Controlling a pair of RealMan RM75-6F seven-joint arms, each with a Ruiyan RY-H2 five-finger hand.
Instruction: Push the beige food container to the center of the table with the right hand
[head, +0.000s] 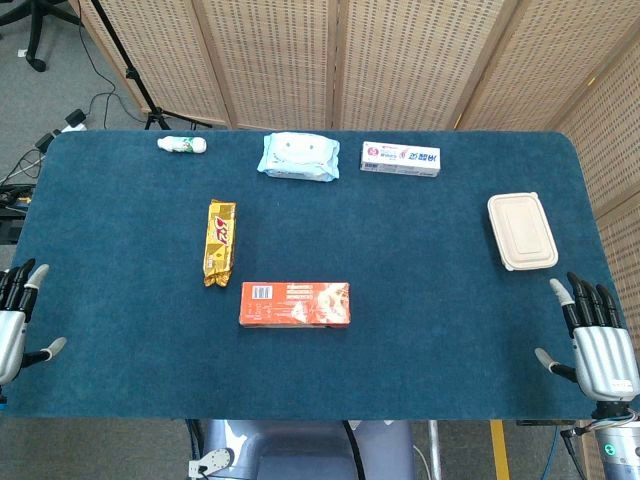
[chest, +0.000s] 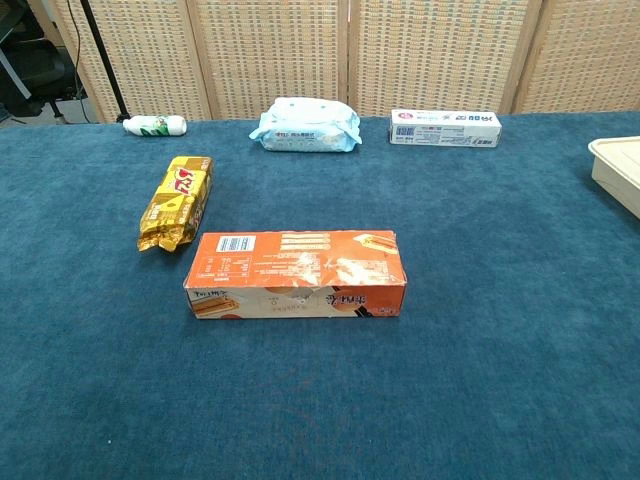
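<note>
The beige food container (head: 522, 231) lies lidded on the blue table (head: 420, 260) near its right edge; the chest view shows only its corner (chest: 620, 172) at the right border. My right hand (head: 598, 335) hovers above the table's near right corner, fingers straight and spread, holding nothing, a short way below the container and apart from it. My left hand (head: 14, 320) hovers above the near left edge, fingers apart and empty. Neither hand appears in the chest view.
An orange box (head: 295, 303) lies near the front centre, with a yellow snack pack (head: 220, 240) to its left. At the back stand a small white bottle (head: 182, 145), a wet-wipes pack (head: 299, 155) and a toothpaste box (head: 400, 158).
</note>
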